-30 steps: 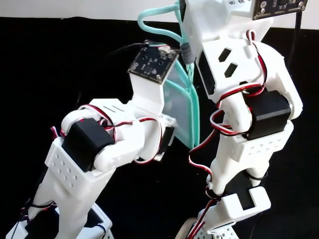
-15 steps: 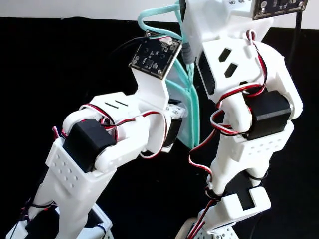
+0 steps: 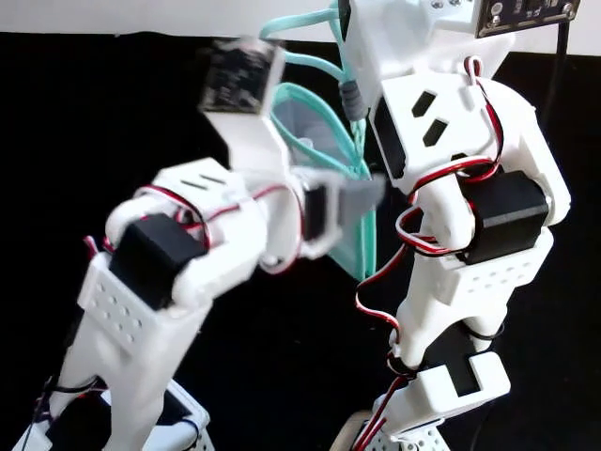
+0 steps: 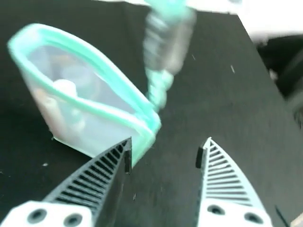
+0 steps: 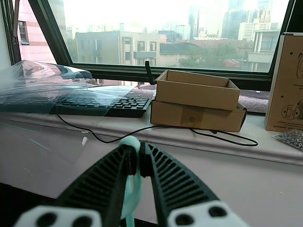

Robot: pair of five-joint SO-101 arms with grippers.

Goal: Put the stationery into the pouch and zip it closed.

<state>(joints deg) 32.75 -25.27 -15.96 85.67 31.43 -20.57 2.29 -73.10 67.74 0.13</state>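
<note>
A translucent pouch [image 3: 324, 141] with a mint-green rim hangs between the two arms by its green loop [image 3: 293, 28]. My right gripper [image 5: 138, 149] is shut on that loop [image 5: 129, 189], high above the black table. The pouch [image 4: 80, 109] tilts with its mouth partly open, and a pale object [image 4: 64, 87] shows blurred inside. My left gripper [image 4: 168, 142] is open just below the pouch's near corner, one finger [image 4: 106, 168] close beside the rim and nothing between the fingers. From above, the left gripper [image 3: 352, 199] is a grey blur against the pouch's side.
Black table [image 4: 227, 94] lies under and around the pouch. The right arm's white body [image 3: 470, 207] stands close beside the pouch. Past the table edge, a windowsill holds a keyboard [image 5: 102, 105] and a cardboard box [image 5: 199, 99].
The left arm's wrist has swung up and to the left, and its gripper has turned beside the pouch, whose mouth now shows wider. The right arm has stayed still.
</note>
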